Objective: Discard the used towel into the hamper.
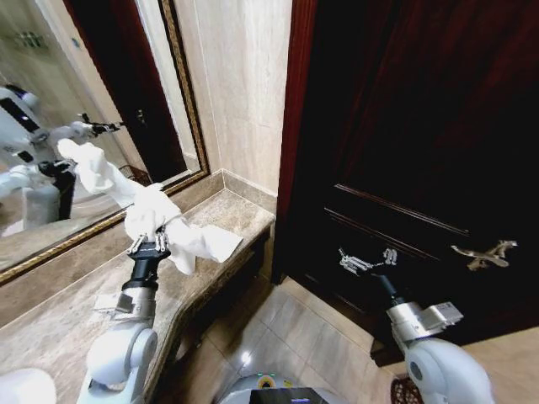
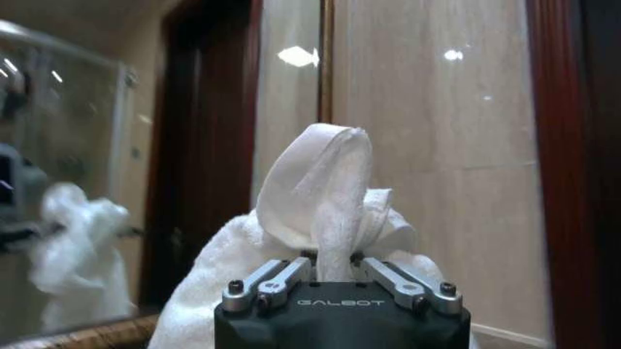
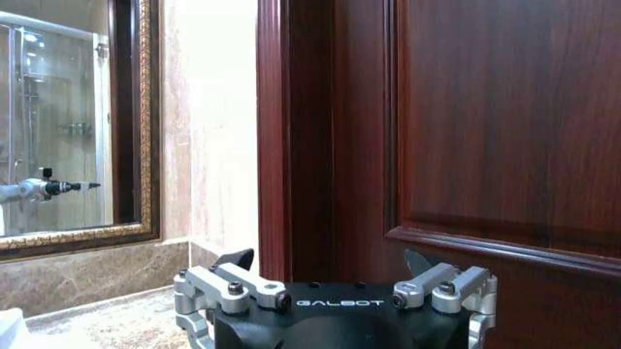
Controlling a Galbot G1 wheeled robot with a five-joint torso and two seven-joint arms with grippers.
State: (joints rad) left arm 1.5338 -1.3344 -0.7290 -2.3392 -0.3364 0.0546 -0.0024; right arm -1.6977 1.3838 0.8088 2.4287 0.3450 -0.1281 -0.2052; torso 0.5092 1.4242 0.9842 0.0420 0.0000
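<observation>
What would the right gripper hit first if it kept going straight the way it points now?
Most likely the dark wooden door: the right gripper, open, points at its panel beside the frame, with nothing visibly between, though depth is uncertain.

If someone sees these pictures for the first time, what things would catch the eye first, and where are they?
First, the white towel, bunched and lifted above the marble counter, clamped in the left gripper in front of the gold-framed mirror. Next, the dark wooden door with its ornate handle on the right, where the right gripper hangs open and holds nothing.
</observation>
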